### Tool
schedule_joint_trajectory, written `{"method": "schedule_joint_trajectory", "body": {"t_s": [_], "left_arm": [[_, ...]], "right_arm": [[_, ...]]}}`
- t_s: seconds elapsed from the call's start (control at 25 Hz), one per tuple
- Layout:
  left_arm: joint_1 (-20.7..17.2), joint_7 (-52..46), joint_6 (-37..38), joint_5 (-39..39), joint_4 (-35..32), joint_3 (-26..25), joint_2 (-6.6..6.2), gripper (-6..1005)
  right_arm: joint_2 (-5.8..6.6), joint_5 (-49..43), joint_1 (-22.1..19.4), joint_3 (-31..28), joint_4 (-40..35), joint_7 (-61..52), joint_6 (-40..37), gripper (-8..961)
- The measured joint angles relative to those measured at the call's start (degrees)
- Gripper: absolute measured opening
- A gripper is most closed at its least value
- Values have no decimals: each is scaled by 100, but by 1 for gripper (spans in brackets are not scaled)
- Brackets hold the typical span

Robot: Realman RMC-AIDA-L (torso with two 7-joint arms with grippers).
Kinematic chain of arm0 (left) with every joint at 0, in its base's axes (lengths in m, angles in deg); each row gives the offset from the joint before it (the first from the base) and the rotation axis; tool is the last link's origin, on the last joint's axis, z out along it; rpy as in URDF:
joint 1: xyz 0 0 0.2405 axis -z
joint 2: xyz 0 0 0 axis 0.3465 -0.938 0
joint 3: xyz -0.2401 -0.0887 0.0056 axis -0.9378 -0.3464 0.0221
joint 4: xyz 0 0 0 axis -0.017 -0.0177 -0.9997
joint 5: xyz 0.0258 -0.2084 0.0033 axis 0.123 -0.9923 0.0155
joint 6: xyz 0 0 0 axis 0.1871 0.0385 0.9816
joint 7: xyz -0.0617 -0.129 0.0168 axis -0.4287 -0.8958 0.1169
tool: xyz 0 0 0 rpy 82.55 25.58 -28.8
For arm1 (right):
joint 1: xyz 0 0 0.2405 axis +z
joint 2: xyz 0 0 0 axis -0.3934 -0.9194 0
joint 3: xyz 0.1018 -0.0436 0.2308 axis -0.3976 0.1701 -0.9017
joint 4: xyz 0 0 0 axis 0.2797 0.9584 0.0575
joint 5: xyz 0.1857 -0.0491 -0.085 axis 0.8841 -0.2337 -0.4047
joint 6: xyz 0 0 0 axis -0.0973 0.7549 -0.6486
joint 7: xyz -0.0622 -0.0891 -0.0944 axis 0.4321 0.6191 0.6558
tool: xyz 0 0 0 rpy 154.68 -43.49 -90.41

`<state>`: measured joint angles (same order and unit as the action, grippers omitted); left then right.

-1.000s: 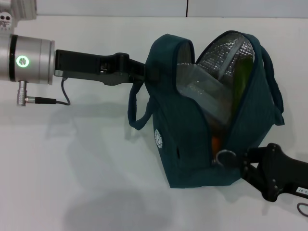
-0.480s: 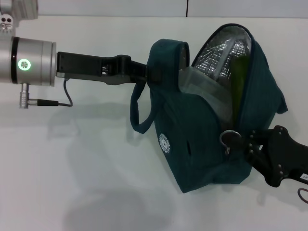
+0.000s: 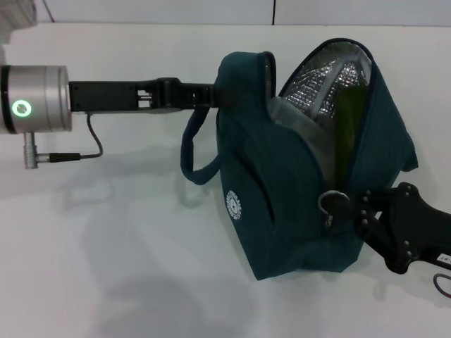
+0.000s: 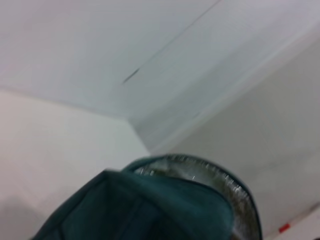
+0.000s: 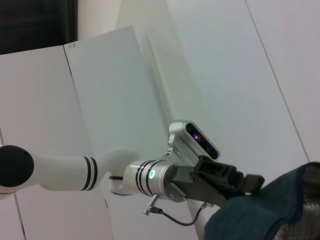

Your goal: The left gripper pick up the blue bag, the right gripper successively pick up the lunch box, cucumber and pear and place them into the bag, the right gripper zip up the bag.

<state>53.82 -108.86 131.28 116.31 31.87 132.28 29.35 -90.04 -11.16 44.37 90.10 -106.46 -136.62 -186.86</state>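
The blue bag (image 3: 282, 183) hangs over the table, and my left gripper (image 3: 213, 95) is opening at its upper left rim. One loop handle (image 3: 194, 158) droops beside it. The top of the bag gapes, showing foil lining (image 3: 331, 74). Inside stand the clear lunch box (image 3: 299, 125) and the dark green cucumber (image 3: 347, 120); the pear is hidden. At the bag's lower right, my right gripper (image 3: 358, 211) is shut on the ring zip pull (image 3: 332, 204). The left wrist view shows the blue bag (image 4: 150, 210) rim and foil lining (image 4: 200, 172). The right wrist view shows the left gripper (image 5: 240, 182) at the blue bag (image 5: 270, 210).
A white table (image 3: 106, 246) lies under the bag, with a white wall (image 3: 211, 10) behind its far edge. My left arm's silver wrist (image 3: 35, 98) with a green light and a cable reaches in from the left.
The right gripper has drawn the zip pull upward, closing the lower end of the opening and hiding the orange pear. The bag and left arm have shifted slightly to the left.
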Motion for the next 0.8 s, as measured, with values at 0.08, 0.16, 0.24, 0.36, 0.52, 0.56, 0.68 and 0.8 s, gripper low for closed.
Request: {"method": "schedule_joint_trajectory", "body": {"t_s": [0.08, 0.16, 0.24, 0.36, 0.52, 0.56, 0.68, 0.8], "left_arm": [[-113, 196, 1, -251, -1, -2, 4, 184], [-264, 401, 2, -568, -18, -2, 2, 216], [-389, 589, 22, -812, -31, -2, -26, 280], [-561, 900, 148, -1054, -35, -2, -49, 422], [-788, 1406, 372, -1215, -5, 4, -30, 646], [-838, 1485, 398, -1223, -2, 8, -17, 661], [-1016, 1758, 437, -1229, 63, 8, 50, 708], [-1119, 1980, 499, -1230, 234, 2, 80, 719]], "right_arm": [[0, -1, 5, 2, -16, 54, -14, 8], [1, -1, 10, 11, -25, 147, -34, 9], [1, 5, 15, 17, -22, 257, -72, 9], [1, 76, 16, -6, -7, 309, -90, 9], [-2, 242, 22, 3, 7, 466, -91, 9], [-6, 298, 34, 7, 8, 531, -88, 9], [-15, 491, 120, 9, 0, 638, -66, 9], [-18, 722, 190, 9, -13, 724, -33, 9]]}}
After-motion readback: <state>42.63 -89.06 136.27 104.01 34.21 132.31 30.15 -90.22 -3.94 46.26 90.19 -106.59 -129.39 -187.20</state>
